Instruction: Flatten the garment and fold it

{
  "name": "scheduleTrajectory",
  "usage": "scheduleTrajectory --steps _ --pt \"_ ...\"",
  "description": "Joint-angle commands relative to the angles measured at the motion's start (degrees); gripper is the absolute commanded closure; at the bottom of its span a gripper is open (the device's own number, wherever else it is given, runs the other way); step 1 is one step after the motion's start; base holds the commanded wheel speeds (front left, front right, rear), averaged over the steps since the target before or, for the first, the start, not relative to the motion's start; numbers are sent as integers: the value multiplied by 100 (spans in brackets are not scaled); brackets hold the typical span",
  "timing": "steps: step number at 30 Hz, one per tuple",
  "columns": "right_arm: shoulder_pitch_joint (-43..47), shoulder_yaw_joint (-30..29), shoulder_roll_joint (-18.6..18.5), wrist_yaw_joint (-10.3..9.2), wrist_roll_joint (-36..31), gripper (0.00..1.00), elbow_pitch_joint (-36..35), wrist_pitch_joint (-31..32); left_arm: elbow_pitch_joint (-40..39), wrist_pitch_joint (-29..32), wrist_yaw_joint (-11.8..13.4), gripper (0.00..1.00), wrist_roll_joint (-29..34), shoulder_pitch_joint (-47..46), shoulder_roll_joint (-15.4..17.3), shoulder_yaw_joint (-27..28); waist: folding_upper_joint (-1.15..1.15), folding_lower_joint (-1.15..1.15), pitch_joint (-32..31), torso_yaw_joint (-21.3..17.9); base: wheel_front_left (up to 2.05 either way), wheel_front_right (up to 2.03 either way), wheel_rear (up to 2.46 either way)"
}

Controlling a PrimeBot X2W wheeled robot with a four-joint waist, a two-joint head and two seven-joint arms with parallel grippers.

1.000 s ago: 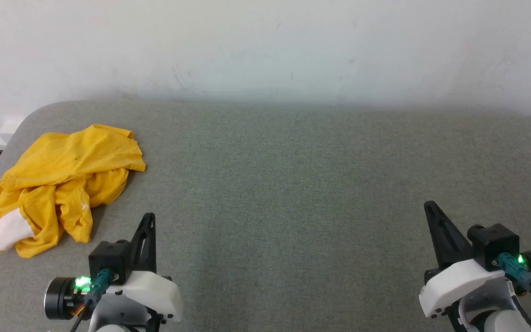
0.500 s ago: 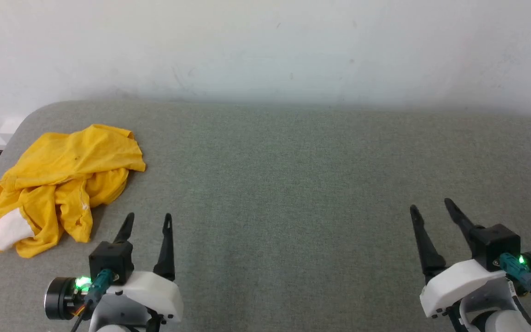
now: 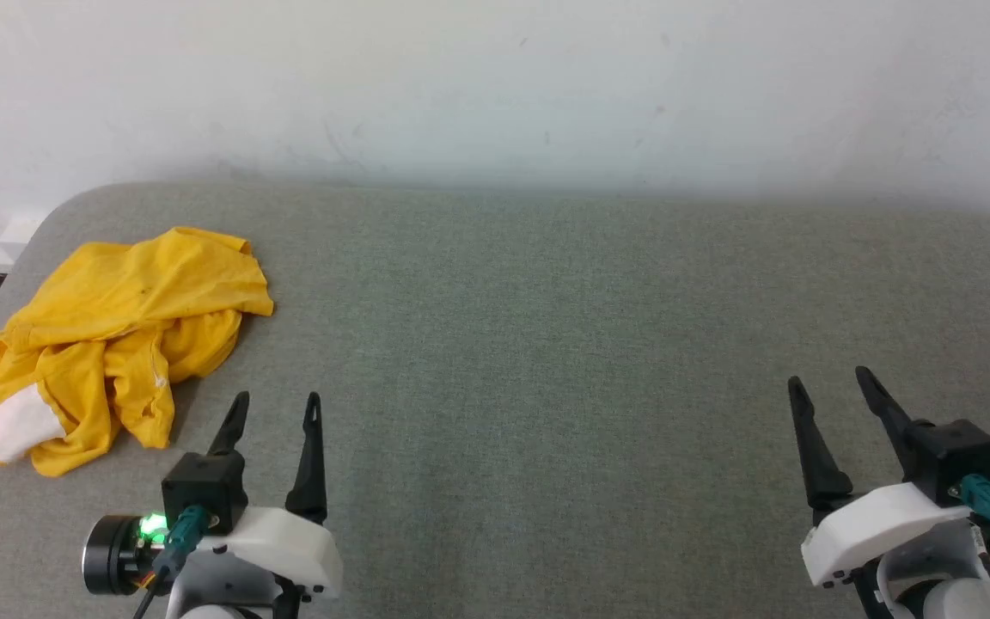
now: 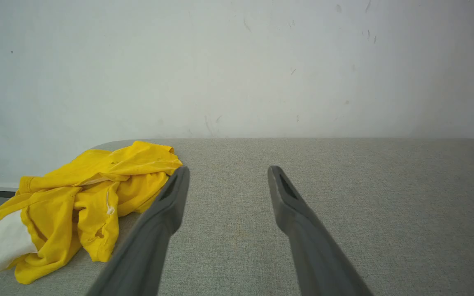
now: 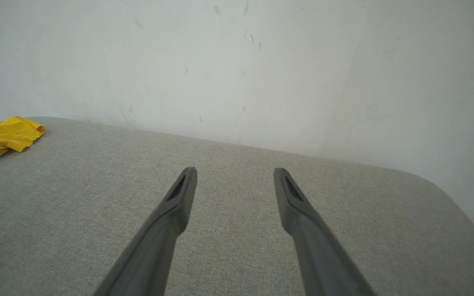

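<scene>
cushion (image 3: pixel 546 344), perhaps; both tools (image 3: pixel 277 397) (image 3: pixel 828 376) newly wide

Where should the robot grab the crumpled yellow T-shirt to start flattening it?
Probably the corner of the yellow T-shirt that pokes out toward the middle, approached from that side by the open left gripper, the nearer one. It sticks out flat and free; the near part is bunched folds.

Right wrist view — garment (image 5: pixel 2 133) cut by left edge.

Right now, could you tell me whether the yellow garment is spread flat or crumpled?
Crumpled: the garment lies in a bunched heap of overlapping folds on the grey surface.
</scene>
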Motion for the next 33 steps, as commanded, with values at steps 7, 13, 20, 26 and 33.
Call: scheduleTrajectory --steps 7,13,20,26,33 --pt "-23 -173 6 -1 87 0 40 -130 -73 -141 97 0 -119 51 -7 -20 0 0 42 56 0 0 0" --pt "-49 -256 7 -2 102 0 27 -202 -115 -213 143 0 -173 47 -8 -21 0 0 86 151 0 0 0" --pt "-77 -304 9 -2 116 0 28 -286 -161 -296 219 0 -270 66 -10 -20 0 0 116 333 0 0 0" --pt "-97 -298 10 -2 112 0 15 -357 -176 -368 262 0 -321 93 -12 -30 0 0 144 533 0 0 0" --pt "-115 -235 12 -3 101 0 17 -441 -205 -452 323 0 -407 118 -13 -54 0 0 198 791 0 0 0"
